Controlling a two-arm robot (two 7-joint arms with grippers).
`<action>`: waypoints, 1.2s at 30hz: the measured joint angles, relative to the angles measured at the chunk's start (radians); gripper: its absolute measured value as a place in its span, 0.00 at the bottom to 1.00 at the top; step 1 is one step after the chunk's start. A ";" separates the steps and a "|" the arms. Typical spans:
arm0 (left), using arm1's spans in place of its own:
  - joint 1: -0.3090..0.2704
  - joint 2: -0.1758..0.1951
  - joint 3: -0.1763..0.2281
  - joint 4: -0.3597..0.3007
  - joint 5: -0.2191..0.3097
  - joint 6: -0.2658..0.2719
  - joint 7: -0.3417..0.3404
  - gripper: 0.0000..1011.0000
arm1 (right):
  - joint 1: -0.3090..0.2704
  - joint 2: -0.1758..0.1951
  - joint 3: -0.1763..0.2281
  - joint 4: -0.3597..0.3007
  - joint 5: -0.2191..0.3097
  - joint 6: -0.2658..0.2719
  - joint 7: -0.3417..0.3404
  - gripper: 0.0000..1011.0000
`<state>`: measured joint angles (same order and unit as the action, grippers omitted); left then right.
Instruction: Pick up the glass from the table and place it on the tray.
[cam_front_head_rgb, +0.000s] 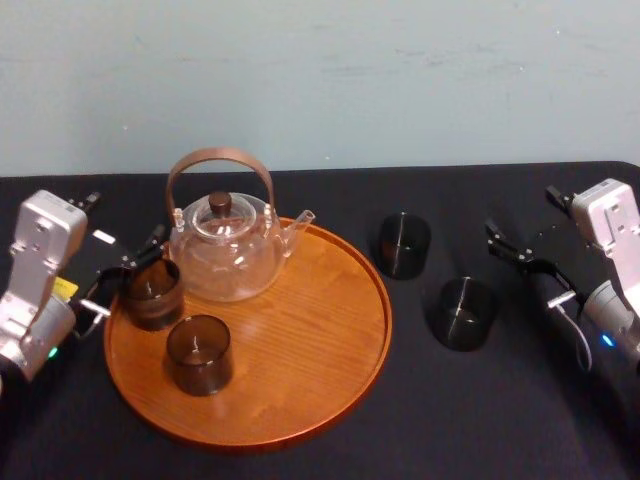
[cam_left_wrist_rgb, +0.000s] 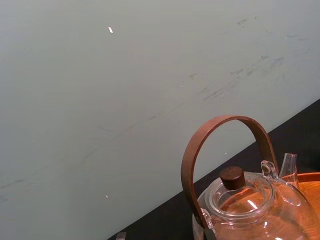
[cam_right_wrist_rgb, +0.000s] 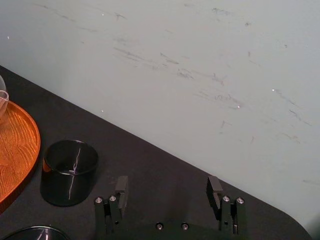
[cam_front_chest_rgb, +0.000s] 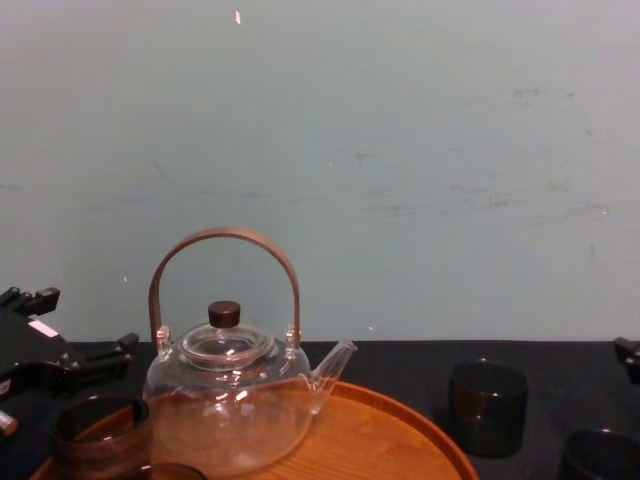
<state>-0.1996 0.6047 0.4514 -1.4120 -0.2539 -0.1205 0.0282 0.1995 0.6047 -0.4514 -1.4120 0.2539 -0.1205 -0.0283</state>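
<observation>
Glass (cam_front_head_rgb: 152, 292) stands at tray (cam_front_head_rgb: 300, 320) left rim, left gripper (cam_front_head_rgb: 130, 270) spread beside it. Two glasses (cam_front_head_rgb: 403, 245) remain on table (cam_front_head_rgb: 500, 400) near the right edge; right gripper (cam_front_head_rgb: 525, 268) spread.

Tray (cam_front_head_rgb: 310, 390) sitting on table (cam_front_head_rgb: 500, 430), left of centre. Teapot (cam_front_head_rgb: 225, 250) standing on tray at its 11 o'clock. Rim glass (cam_front_head_rgb: 152, 293) standing on tray at 9 o'clock; inner glass (cam_front_head_rgb: 199, 354) standing on tray at 7 o'clock of teapot. Far glass (cam_front_head_rgb: 403, 245) standing on table at tray's 2 o'clock; near glass (cam_front_head_rgb: 464, 313) standing on table at tray's 3 o'clock, apart from rim. Left gripper (cam_front_head_rgb: 125, 268) hanging at tray's 9 o'clock, just beside rim glass. Right gripper (cam_front_head_rgb: 520, 262) hanging at 3 o'clock of far glass.
</observation>
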 joint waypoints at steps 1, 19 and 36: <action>0.000 0.000 0.000 0.000 0.000 0.000 0.000 0.99 | 0.000 0.000 0.000 0.000 0.000 0.000 0.000 0.99; 0.000 0.000 0.000 0.000 0.000 0.000 0.000 0.99 | 0.000 0.000 0.000 0.000 0.000 0.000 0.000 0.99; 0.000 0.000 0.000 0.000 0.000 0.000 0.000 0.99 | 0.000 0.000 0.000 0.000 0.000 0.000 0.000 0.99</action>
<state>-0.1995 0.6046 0.4514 -1.4120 -0.2539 -0.1206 0.0283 0.1995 0.6047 -0.4514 -1.4120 0.2539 -0.1205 -0.0283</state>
